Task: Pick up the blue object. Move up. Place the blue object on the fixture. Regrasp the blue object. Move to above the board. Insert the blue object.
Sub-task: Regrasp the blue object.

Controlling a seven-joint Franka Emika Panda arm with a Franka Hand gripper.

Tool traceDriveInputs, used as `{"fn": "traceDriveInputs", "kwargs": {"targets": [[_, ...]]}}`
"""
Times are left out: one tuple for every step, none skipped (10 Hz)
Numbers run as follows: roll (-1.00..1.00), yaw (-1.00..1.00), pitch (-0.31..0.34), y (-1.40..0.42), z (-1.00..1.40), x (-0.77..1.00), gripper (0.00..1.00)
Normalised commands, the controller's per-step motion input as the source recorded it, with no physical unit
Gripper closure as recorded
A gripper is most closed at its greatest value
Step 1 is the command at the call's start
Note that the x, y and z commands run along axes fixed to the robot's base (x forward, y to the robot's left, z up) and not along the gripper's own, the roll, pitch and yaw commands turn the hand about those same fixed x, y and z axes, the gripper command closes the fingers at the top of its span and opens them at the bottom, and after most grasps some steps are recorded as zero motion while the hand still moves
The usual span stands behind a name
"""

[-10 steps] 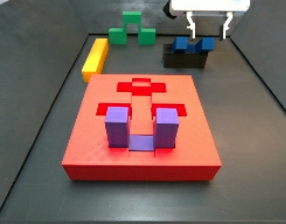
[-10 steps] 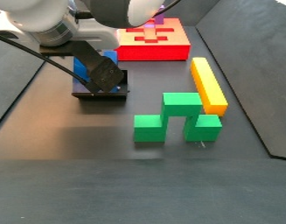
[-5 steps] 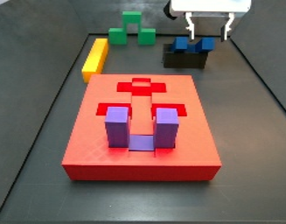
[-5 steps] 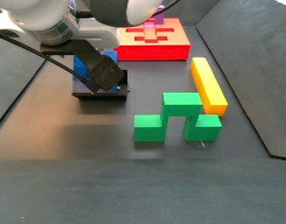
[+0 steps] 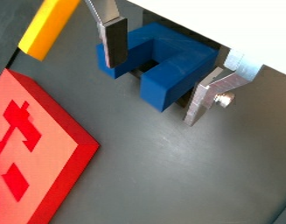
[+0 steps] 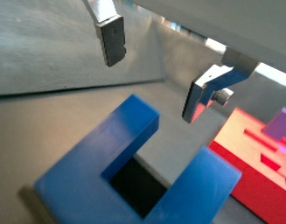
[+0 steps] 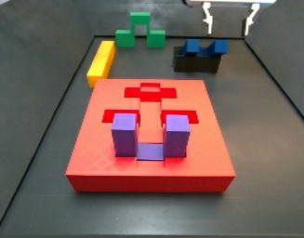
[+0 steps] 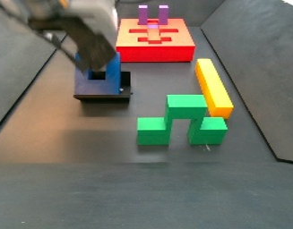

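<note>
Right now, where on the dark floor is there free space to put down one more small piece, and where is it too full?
Free: the narrow strip of floor in front of the green block, and the strip between the fixture and green block. Crowded: the far end, where the board, yellow bar and fixture with the blue object sit close. The gripper hangs open above the blue object.

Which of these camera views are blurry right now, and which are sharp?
In a side view the arm is smeared by motion blur while the green block stays crisp; in the other side view the gripper at the top edge is slightly soft; in both wrist views the blue object looks sharp.
</note>
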Motion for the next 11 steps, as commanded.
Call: {"fn": "traceDriveInputs", "kwargs": {"targets": [[1.00,-0.14,-0.114,-0.49,0.04,-0.01,0.00],[1.00,-0.15,-0.114,-0.47,0.00,0.00,0.00],[1.00,-0.15,-0.094,-0.44,0.00,0.00,0.00],[1.00,-0.14,-0.086,-0.41,0.01,0.00,0.00],[1.00,-0.13,-0.080,-0.39,0.03,-0.02,0.00],[1.00,-0.12,-0.083,-0.38,0.04,-0.03,0.00],[1.00,-0.11,-0.086,-0.39,0.02,-0.02,0.00],[1.00,-0.09,-0.089,-0.43,0.03,0.00,0.00],[1.00,-0.05,-0.077,-0.45,0.04,0.00,0.00],[1.00,-0.04,-0.054,-0.42,0.06,0.00,0.00],[1.00,-0.04,-0.051,-0.39,0.05,0.00,0.00]]}}
